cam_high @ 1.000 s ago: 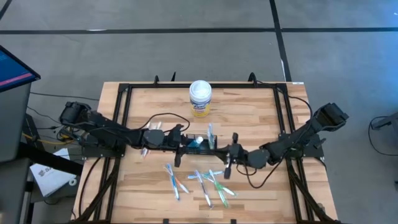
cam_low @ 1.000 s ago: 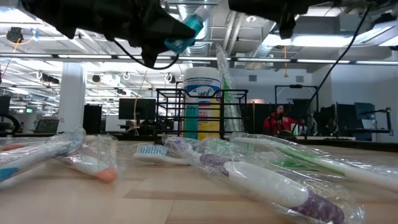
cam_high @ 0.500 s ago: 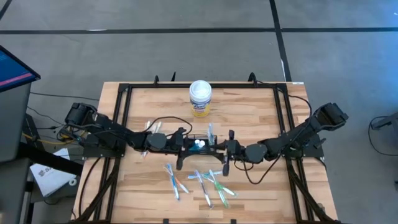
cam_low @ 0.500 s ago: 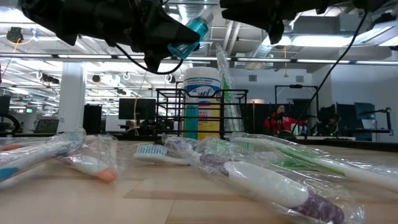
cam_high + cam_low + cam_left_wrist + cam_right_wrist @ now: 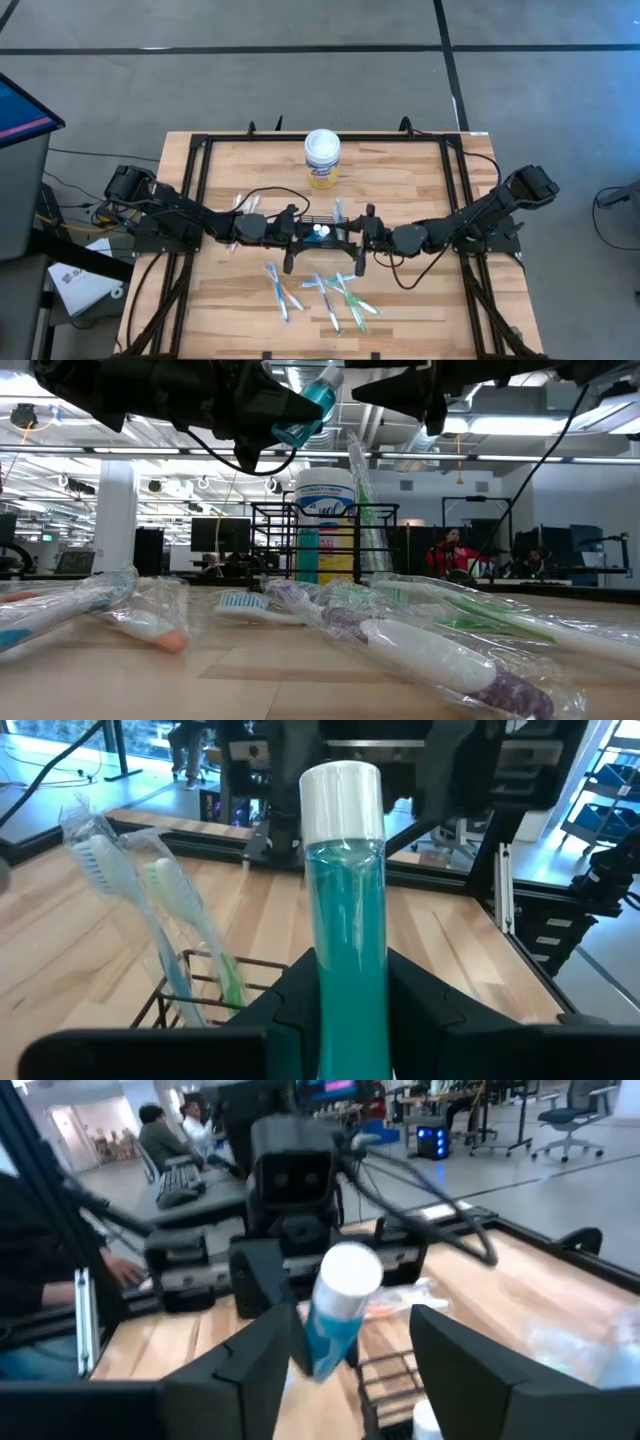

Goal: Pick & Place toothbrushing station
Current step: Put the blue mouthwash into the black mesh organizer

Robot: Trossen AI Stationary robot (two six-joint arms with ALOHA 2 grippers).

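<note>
1. High view, frame centre: both arms meet over the toothbrushing station [image 5: 322,232], the black wire holder sitting mid-table, below the white canister [image 5: 322,157]. Left gripper [image 5: 293,228] comes in from the left, right gripper [image 5: 362,232] from the right.
2. Left claw is clamped on a teal bottle [image 5: 345,910] w/ a white cap, held upright above the holder, prob. so it can drop straight into a compartment. Jaws squeeze its lower half, cap end free.
3. Right claw stands wide, fingers [image 5: 250,1370] apart on either side of the bottle w/o touching it. I'd guess it's there to steady or guide, not carry.
4. Two wrapped brushes [image 5: 165,910] already stand in the holder, leaning at upper left of the left wrist frame.
5. Loose wrapped toothbrushes [image 5: 320,293] lie below the holder in the overhead frame, so plenty left to load, I'd say.
6. Low view adds height: bottle [image 5: 305,405] hangs tilted near the top edge, clear of the rack [image 5: 325,545]. Overhead hides that gap.
7. Right wrist view shows people at desks, left side of frame.
</note>
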